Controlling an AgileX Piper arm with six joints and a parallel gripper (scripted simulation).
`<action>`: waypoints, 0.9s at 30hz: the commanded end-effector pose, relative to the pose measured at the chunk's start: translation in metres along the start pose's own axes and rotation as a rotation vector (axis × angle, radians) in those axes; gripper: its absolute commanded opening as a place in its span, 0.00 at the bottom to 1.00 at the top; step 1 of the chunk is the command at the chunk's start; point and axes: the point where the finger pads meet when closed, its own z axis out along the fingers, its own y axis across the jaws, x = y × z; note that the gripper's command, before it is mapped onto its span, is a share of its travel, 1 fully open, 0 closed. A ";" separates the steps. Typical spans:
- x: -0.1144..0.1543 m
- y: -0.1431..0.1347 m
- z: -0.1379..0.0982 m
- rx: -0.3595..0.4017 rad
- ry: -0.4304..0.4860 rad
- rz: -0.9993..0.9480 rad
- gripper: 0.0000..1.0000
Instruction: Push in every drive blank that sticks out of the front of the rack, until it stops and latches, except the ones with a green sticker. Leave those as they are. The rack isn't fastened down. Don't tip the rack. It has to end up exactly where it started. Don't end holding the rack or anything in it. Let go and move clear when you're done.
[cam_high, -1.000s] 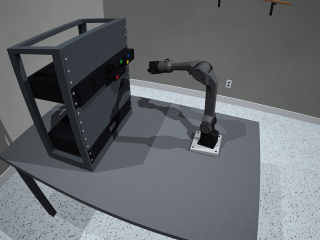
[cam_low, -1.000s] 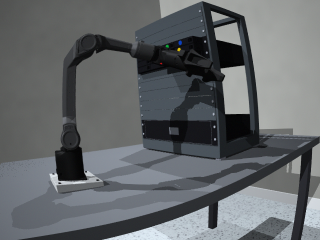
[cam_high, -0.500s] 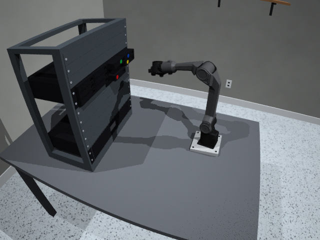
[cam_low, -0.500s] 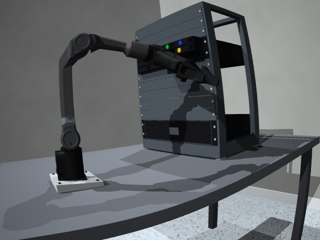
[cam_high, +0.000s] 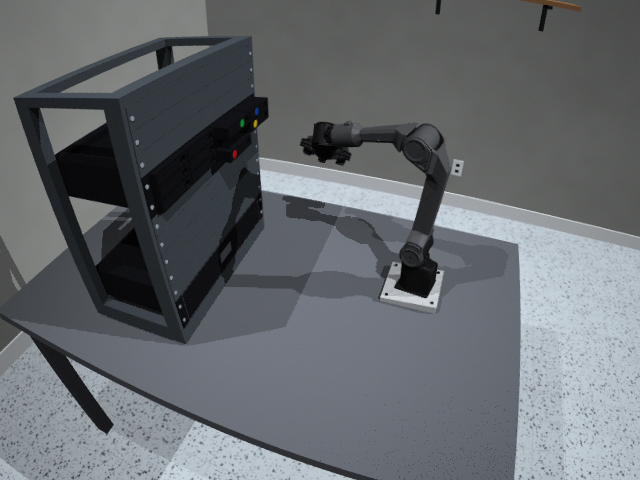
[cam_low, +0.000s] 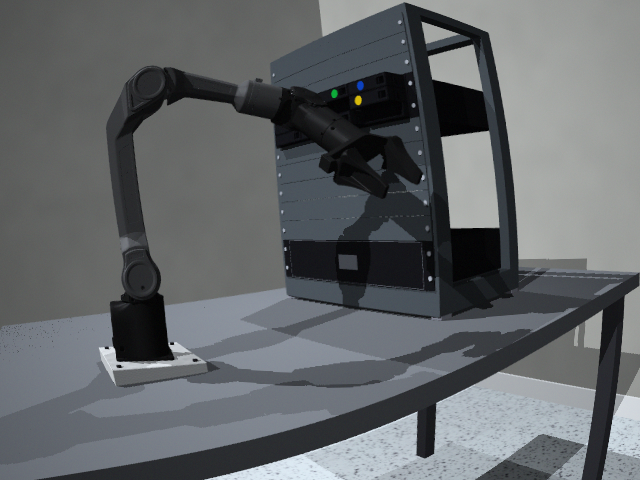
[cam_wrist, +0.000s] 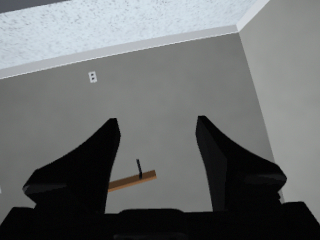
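Observation:
The dark grey rack (cam_high: 144, 180) stands on the left of the table, and it also shows in the exterior view (cam_low: 392, 170). High on its front are black drive blanks with coloured stickers: green (cam_high: 241, 122), blue (cam_high: 256, 110), yellow (cam_high: 254, 122) and, lower down, red (cam_high: 234, 153). The blanks with the blue, yellow and red stickers stick out of the front face. In the exterior view the green (cam_low: 333, 93), blue (cam_low: 360, 85) and yellow (cam_low: 357, 100) stickers show, and the arm hides the red one. My gripper (cam_high: 316, 147) (cam_low: 397, 179) (cam_wrist: 157, 125) hangs in the air in front of the rack, clear of it. It is open and empty.
The arm's base (cam_high: 412, 289) is bolted to the table to the right of the rack. A wide black panel (cam_low: 356, 263) fills the rack's lower front. The wrist view shows the wall, a wooden shelf (cam_wrist: 132, 180) and an outlet (cam_wrist: 92, 77).

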 end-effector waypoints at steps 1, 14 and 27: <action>-0.004 0.001 -0.002 0.008 -0.019 0.042 1.00; -0.040 0.013 -0.015 0.019 -0.185 0.406 1.00; -0.076 0.022 -0.034 -0.018 -0.367 0.814 1.00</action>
